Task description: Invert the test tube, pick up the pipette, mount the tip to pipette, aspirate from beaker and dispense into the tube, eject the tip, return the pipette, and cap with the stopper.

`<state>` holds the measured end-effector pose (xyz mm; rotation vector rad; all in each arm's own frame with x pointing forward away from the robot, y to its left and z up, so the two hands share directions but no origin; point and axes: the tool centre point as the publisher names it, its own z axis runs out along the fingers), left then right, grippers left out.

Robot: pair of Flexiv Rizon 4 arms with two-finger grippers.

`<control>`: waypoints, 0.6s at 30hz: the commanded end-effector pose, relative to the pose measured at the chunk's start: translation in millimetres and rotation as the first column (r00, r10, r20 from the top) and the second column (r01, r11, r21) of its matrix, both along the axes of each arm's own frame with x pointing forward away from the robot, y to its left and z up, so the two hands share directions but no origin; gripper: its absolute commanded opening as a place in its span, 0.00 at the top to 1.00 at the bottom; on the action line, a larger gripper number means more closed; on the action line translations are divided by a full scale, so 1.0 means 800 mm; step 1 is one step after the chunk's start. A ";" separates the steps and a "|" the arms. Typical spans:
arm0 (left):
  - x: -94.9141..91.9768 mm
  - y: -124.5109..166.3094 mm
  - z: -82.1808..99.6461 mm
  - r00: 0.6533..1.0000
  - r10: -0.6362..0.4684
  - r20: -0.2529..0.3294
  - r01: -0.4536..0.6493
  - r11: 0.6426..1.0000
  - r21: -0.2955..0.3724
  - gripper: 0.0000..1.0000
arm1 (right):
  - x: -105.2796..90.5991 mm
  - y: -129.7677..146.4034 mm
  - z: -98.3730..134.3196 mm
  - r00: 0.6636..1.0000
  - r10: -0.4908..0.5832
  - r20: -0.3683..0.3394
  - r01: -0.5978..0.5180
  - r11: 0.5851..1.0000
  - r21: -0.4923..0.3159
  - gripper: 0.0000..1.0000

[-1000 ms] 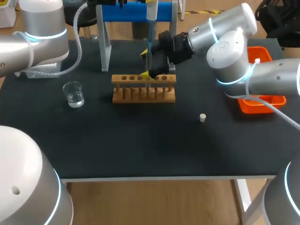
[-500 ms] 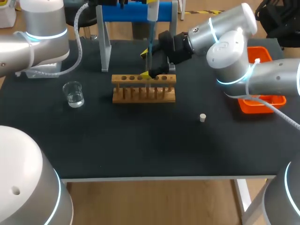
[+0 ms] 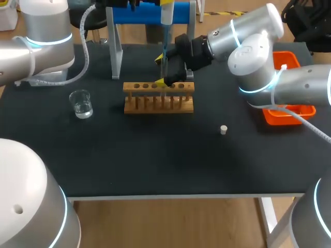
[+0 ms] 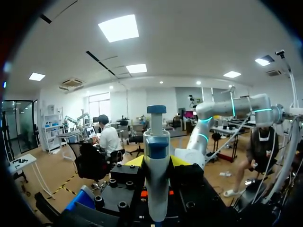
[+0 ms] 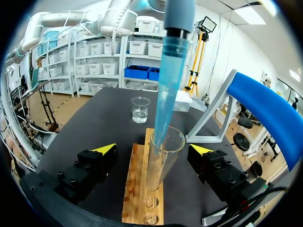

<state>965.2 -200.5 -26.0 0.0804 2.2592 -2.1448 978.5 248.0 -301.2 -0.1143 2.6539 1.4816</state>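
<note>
Our left gripper [image 4: 157,161] clamps the pipette [image 4: 156,142], its blue tip [image 5: 168,90] dipping into the test tube [image 5: 158,165] standing in the wooden rack [image 5: 134,189]; our right gripper [image 5: 153,149] spreads wide around that tube.

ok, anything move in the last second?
Barely. The pipette, held in the left gripper, shifted a touch to the left; its tip stays in the tube mouth. Unchanged: right gripper open around the tube in the rack, beaker and stopper where they were.
</note>
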 end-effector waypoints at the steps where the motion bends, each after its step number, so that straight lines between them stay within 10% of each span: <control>1: -0.003 0.001 0.000 1.000 0.007 -0.001 -0.007 1.000 0.003 1.00 | 0.001 -0.001 0.001 1.000 0.003 -0.002 -0.003 1.000 -0.002 0.00; 18: 0.001 0.000 -0.008 1.000 0.002 0.013 -0.002 1.000 -0.008 1.00 | 0.001 -0.001 0.001 1.000 0.003 -0.002 -0.003 1.000 -0.002 0.00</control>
